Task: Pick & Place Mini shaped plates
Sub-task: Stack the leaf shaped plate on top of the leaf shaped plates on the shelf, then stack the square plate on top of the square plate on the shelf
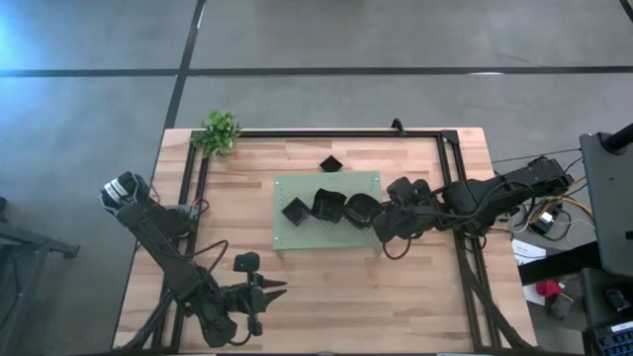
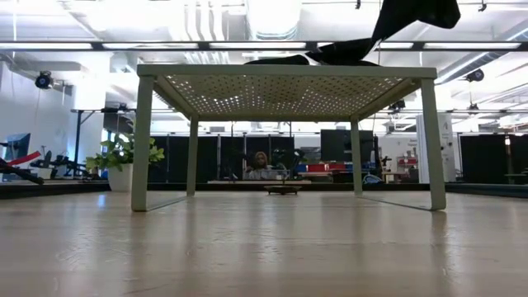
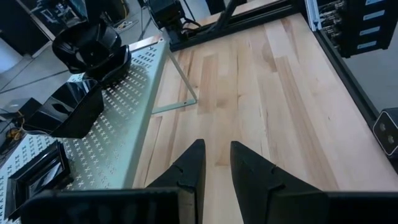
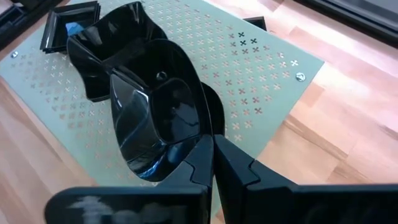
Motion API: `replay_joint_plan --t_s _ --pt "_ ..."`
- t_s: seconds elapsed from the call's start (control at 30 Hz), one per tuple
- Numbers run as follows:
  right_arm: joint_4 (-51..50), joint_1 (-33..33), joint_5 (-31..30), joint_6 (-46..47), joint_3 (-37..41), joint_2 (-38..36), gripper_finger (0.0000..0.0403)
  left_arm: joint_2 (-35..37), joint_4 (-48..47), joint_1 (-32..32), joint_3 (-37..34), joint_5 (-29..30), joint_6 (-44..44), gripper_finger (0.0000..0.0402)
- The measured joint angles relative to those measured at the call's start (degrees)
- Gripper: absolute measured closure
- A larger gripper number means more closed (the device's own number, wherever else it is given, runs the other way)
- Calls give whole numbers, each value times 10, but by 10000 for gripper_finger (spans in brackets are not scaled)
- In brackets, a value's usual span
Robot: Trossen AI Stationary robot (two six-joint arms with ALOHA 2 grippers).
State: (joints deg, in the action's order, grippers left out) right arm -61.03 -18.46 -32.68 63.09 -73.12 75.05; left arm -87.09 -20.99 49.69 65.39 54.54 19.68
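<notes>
My right jaws (image 4: pixel 211 155) are pinched shut on the rim of the round black mini plate (image 4: pixel 158 115) over the green perforated mat (image 4: pixel 261 68), so I should lower it level beside its neighbours before releasing.

The perforated mat (image 1: pixel 326 213) is viewed from overhead, from table level beneath it, and closely by both wrist cameras.

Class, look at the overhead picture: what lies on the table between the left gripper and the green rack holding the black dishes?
Only bare wood. In the high view the left gripper hangs over empty table short of the green rack; its wrist view shows the same.
</notes>
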Motion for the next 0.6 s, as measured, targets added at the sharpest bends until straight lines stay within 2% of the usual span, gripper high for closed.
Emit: replay_joint_plan --t_s 0.33,0.6 --pt "1 0 2 -9 0 0 389 0 0 0 0 0 0 331" --pt "2 0 2 -12 0 0 340 0 0 0 0 0 0 331"
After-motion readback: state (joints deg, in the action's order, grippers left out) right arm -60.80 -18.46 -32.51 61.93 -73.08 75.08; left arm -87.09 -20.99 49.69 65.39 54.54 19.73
